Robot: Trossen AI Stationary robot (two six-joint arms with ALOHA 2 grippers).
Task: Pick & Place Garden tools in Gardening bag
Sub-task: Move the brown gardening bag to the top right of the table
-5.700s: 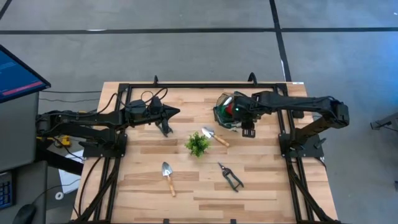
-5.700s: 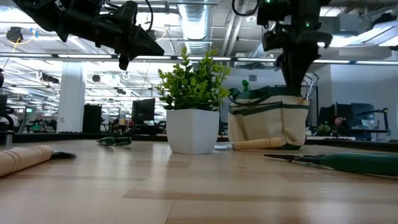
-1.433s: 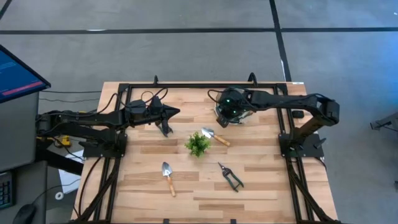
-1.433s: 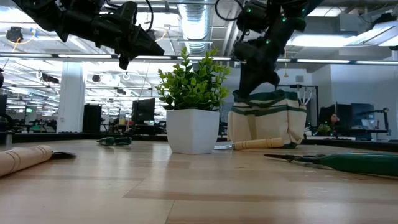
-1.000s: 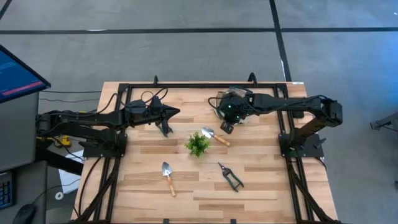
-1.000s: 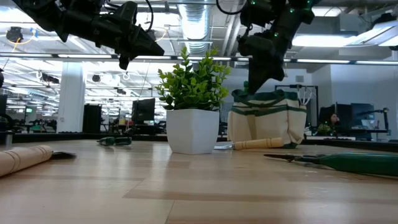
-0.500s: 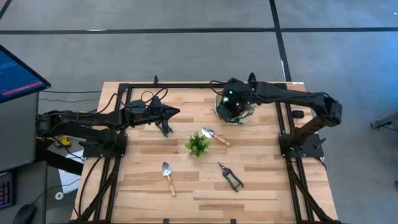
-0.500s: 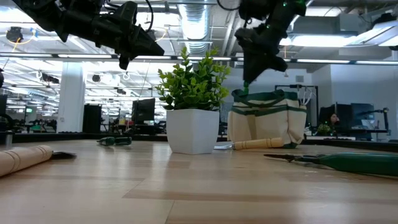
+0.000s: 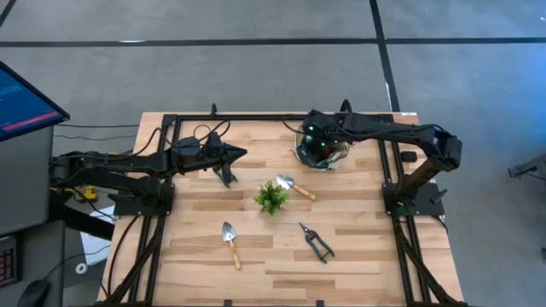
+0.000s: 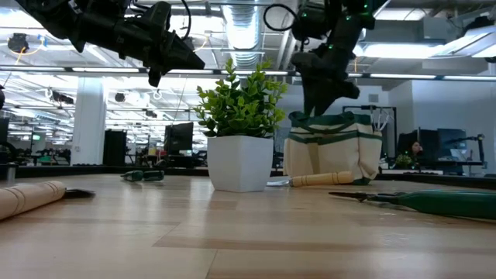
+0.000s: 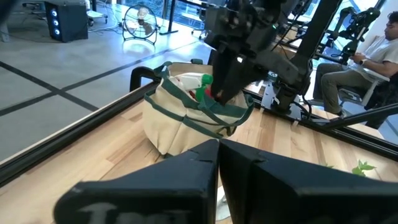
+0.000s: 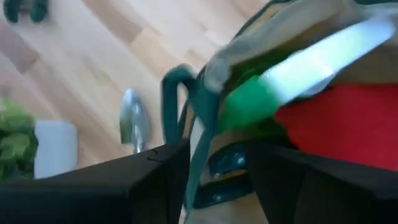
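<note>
At the far left, the left gripper point(image 9: 229, 173) hung above the table point(image 9: 358, 256), well clear of every tool, its two dark fingers point(image 11: 186, 163) pressed together on nothing. No brand, label or writing could be read anywhere on the tools, the bag or the arms.

Near the front edge, left of centre, a wooden-handled trowel point(image 9: 230, 241) lay flat with its metal blade toward the far side. At the table's middle stood the small leafy plant point(image 9: 271, 197) in its white pot point(image 10: 239, 162). Just right of the plant, a second trowel point(image 9: 295, 187) lay at an angle, its blade close to the plant and its handle pointing toward the right. Nearer the front, right of centre, the green-handled pruning shears point(image 9: 316, 242) lay flat and apart from the other tools.

Toward the far right stood the gardening bag point(image 10: 333, 151), beige with a dark green rim and loop handles. Inside it the green spray bottle point(image 12: 298, 70) leaned against the red gloves point(image 12: 345, 124), and the pale tines of the rake point(image 10: 379, 119) rose above its rim on the right side.

The right gripper point(image 9: 320, 147) hung directly over the bag's mouth, reaching down at the rim. Its fingers point(image 12: 155, 177) stood apart with one of the bag's green loop handles point(image 12: 189, 118) between them, and they gripped none of the tools.
</note>
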